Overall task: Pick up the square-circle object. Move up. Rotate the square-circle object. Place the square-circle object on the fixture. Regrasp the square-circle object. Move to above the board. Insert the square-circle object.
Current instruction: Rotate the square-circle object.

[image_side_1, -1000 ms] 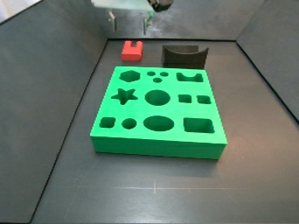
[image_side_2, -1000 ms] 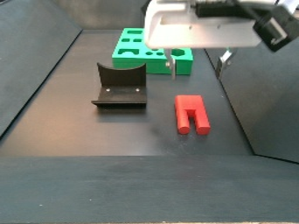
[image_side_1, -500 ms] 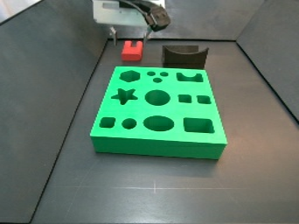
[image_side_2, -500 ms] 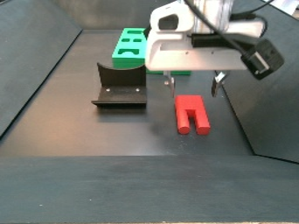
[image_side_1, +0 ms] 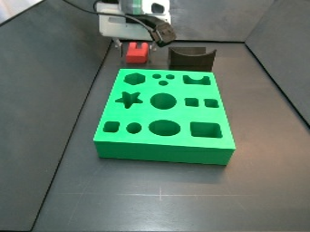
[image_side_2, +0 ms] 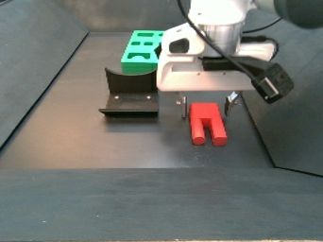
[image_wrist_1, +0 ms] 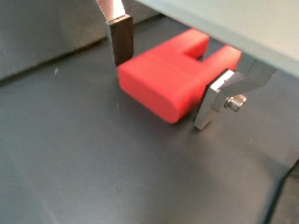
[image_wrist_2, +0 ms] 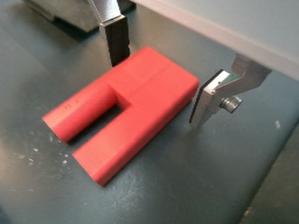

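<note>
Green board (image_side_1: 166, 115) fills the floor's middle; behind it, near the back edge, the red peg (image_side_1: 138, 52) lies flat, with the fixture (image_side_1: 190, 57) to its right. Gripper (image_wrist_2: 156, 70) straddles the peg's block end, jaws spread, pads (image_wrist_1: 121, 39) not touching. Advice: centre, lower fully, then close squarely.

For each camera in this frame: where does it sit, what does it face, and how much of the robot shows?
Wrist views: both ride just above the end effector, looking down at the square-circle object on the floor between the open fingers.
Side view: beyond the board's near edge, facing the fixture at the back; the end effector shows.
Side view: at the opposite end, fixture and red piece ahead of the board.
All four share the red piece.
</note>
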Tool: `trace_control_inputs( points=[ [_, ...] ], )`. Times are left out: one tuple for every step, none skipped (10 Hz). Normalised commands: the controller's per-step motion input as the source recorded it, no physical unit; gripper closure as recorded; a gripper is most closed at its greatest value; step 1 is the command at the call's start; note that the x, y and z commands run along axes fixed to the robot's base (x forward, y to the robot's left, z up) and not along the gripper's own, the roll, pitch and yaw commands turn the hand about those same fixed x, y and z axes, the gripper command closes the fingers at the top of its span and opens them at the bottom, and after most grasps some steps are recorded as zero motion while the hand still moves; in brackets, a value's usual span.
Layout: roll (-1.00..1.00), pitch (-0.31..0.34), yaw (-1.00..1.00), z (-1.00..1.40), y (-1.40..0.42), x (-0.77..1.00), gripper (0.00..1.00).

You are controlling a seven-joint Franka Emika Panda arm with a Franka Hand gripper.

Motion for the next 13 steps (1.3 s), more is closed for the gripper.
trace_control_inputs(
  points=[
    [-0.13, -0.053, 0.01, -0.19, 0.02, 0.04, 0.0],
    [-0.14, -0.032, 0.0, -0.17, 0.01, 0.02, 0.0],
    [-0.14, -0.032, 0.0, -0.17, 0.02, 0.02, 0.0],
    [-0.14, -0.032, 0.0, -0.17, 0.02, 0.02, 0.0],
    [-0.14, -0.032, 0.0, -0.17, 0.02, 0.02, 0.0],
    [-0.14, -0.032, 0.0, -0.17, 0.02, 0.01, 0.0],
    [-0.14, -0.032, 0.0, -0.17, 0.02, 0.02, 0.0],
    [-0.14, -0.032, 0.0, -0.17, 0.02, 0.01, 0.0],
    [-0.14, -0.032, 0.0, -0.17, 0.02, 0.02, 0.0],
    [-0.14, -0.032, 0.0, -0.17, 0.02, 0.01, 0.0],
    [-0.14, -0.032, 0.0, -0.17, 0.02, 0.01, 0.0],
    [-0.14, -0.032, 0.0, -0.17, 0.02, 0.02, 0.0],
    [-0.14, -0.032, 0.0, -0.17, 0.02, 0.01, 0.0]
  ],
)
